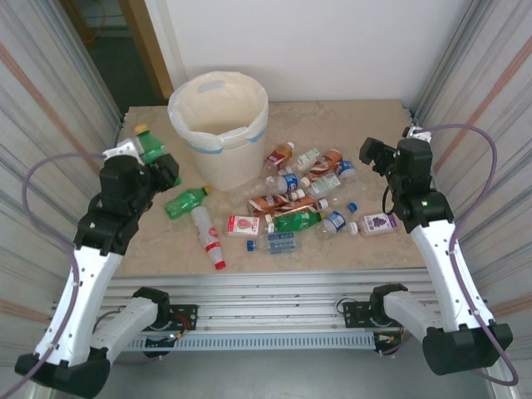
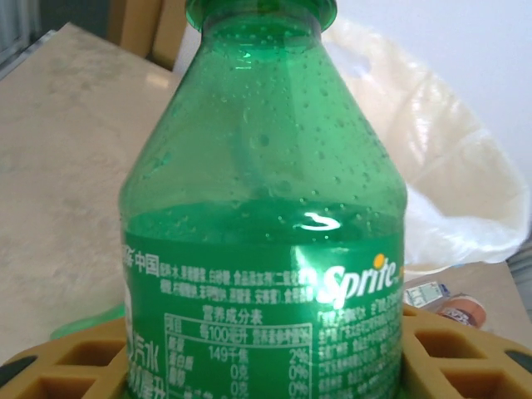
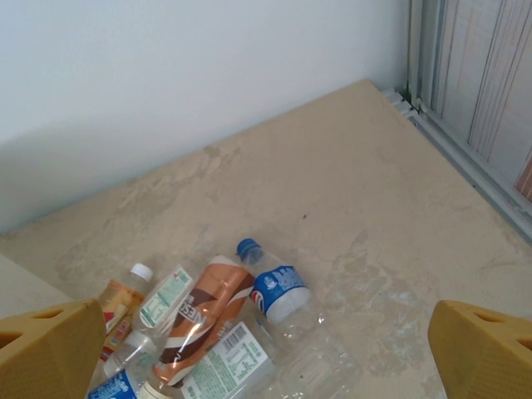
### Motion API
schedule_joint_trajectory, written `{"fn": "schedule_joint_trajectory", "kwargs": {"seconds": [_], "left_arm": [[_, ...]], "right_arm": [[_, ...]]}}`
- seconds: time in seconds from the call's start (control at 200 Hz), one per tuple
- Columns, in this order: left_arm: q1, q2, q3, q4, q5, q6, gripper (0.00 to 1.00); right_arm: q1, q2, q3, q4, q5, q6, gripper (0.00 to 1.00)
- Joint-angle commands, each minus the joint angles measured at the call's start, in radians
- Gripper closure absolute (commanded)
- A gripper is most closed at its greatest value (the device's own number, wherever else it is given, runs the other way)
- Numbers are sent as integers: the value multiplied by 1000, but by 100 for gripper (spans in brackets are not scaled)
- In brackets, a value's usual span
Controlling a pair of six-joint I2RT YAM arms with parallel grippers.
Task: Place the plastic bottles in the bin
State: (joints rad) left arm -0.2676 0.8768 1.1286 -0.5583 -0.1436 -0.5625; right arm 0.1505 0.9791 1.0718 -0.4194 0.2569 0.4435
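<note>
A green Sprite bottle [image 2: 266,208] is held clamped in the left gripper [image 1: 160,166], at frame left beside the bin [image 1: 229,162]. The right gripper [image 1: 374,153] is spread wide and empty at upper right. Other bottles [image 1: 291,204] are scattered at centre.

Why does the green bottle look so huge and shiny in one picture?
Left wrist view: the Sprite bottle sits close to the lens, so it looms, with a white glint mid-body; the bin behind is washed out. Top external view: evenly lit, sharp.
</note>
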Motion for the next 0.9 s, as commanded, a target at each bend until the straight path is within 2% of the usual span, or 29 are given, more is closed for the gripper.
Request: {"fn": "schedule_joint_trajectory", "kwargs": {"seconds": [0.0, 0.135, 0.311, 0.651, 0.897], "left_arm": [[-46, 45, 91, 82, -10, 70, 82], [-102, 142, 208, 108, -11, 117, 82], [-127, 260, 348, 148, 22, 154, 82], [-154, 503, 596, 149, 109, 241, 82], [-156, 684, 752, 125, 95, 313, 80]], "right_arm": [[6, -28, 27, -37, -8, 24, 2], [6, -35, 32, -52, -13, 25, 2], [7, -45, 31, -73, -22, 26, 2], [12, -59, 5, -105, -11, 42, 2], [12, -67, -19, -114, 9, 43, 2]]}}
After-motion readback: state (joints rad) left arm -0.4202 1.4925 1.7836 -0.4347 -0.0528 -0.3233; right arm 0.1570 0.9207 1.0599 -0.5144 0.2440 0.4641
